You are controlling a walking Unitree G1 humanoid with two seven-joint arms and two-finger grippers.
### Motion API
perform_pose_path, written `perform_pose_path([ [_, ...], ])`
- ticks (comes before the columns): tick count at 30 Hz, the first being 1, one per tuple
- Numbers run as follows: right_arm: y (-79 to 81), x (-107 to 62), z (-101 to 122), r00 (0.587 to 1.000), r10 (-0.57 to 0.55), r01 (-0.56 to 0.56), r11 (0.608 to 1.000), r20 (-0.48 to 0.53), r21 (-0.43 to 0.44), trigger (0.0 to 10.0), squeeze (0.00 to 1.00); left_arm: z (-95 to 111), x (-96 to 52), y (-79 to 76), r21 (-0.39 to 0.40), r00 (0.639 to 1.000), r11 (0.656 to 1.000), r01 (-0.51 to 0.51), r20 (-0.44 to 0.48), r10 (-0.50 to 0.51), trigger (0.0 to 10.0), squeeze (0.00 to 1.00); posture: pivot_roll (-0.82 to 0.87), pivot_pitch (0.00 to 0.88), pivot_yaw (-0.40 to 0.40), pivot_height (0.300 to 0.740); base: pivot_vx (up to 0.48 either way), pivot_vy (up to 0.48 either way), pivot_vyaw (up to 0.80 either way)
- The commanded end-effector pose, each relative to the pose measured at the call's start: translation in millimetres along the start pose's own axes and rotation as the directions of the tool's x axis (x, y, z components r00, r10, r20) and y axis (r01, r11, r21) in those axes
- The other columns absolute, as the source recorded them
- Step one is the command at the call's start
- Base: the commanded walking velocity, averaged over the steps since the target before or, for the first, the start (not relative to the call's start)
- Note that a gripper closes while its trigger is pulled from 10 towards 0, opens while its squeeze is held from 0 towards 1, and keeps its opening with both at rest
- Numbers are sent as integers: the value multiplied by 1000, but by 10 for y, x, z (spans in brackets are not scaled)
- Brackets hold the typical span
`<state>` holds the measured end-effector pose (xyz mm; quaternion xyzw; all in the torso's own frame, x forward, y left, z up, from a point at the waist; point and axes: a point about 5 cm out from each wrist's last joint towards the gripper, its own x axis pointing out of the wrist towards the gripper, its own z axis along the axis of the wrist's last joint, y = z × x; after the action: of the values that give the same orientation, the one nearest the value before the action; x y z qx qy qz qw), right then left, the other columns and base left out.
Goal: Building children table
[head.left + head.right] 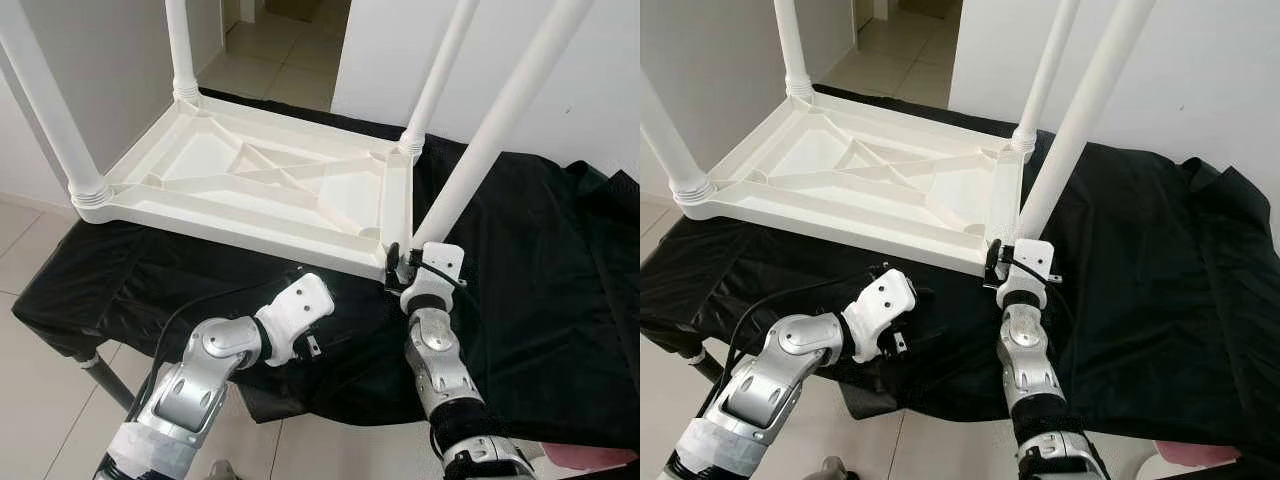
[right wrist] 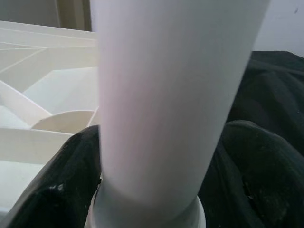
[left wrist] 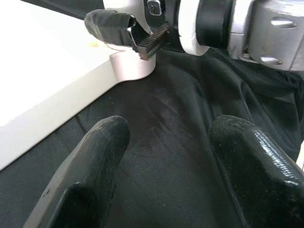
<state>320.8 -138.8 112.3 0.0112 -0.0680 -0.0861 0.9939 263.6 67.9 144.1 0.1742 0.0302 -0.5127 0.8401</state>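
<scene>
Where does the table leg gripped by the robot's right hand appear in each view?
Left eye: leg slants from centre to upper right.
Right eye: same slant, centre to top.
Left wrist: its base collar, beside the tabletop.
Right wrist: close up between black fingers.
Landmark: right hand at its base.

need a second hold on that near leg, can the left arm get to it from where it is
Probably yes. The left gripper is open over the black cloth just left of the near leg, nothing between them. The right gripper already clamps the leg's base, so higher up looks freer.
</scene>
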Motion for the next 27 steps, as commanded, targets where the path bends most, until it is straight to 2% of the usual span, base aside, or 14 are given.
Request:
perform_pose_path([
  [1, -21, -59, 9, 999, 37, -37, 999, 16, -6, 10000, 1000, 26, -8, 47, 6, 998, 998, -66, 6, 66, 10000, 0, 88, 27, -135, 740, 0, 0, 0],
  [4, -11, -80, 24, 998, 56, -56, 998, 30, -16, 10000, 1000, 22, -11, 55, 7, 998, 998, -68, 4, 68, 10000, 0, 84, 24, -137, 740, 0, 0, 0],
  [5, -6, -105, 35, 996, 77, -77, 997, 40, -9, 10000, 0, 24, -14, 61, 9, 998, 998, -69, 4, 69, 10000, 0, 83, 24, -138, 740, 0, 0, 0],
  [13, -35, -154, 49, 989, 133, -133, 991, 61, 1, 10000, 0, 25, -10, 49, 11, 998, 998, -66, 7, 66, 10000, 0, 71, 22, -135, 740, 0, 0, 0],
  [17, -72, -171, 40, 980, 193, -194, 981, 53, 21, 10000, 0, 16, -6, 19, 8, 998, 998, -55, 7, 55, 10000, 0, 65, 24, -128, 740, 0, 0, 0],
  [19, -138, -160, 47, 970, 239, -241, 970, 50, 39, 10000, 0, 18, -8, 21, 9, 999, 999, -49, 7, 49, 10000, 0, 60, 25, -118, 740, 0, 0, 0],
  [22, -194, -102, 85, 927, 371, -373, 927, 55, 32, 10000, 0, 14, -6, 15, 13, 999, 999, -33, 4, 33, 10000, 0, 56, 26, -108, 740, 0, 0, 0],
  [24, -200, -90, 93, 915, 401, -403, 915, 55, 28, 10000, 0, 13, -5, 12, 15, 1000, 999, -30, 2, 30, 10000, 0, 56, 26, -108, 740, 0, 0, 0],
  [27, -222, -6, 118, 848, 528, -529, 849, 32, 3, 10000, 0, 27, 5, 16, 19, 1000, 999, -26, 5, 26, 10000, 0, 56, 26, -108, 740, 0, 0, 0],
])
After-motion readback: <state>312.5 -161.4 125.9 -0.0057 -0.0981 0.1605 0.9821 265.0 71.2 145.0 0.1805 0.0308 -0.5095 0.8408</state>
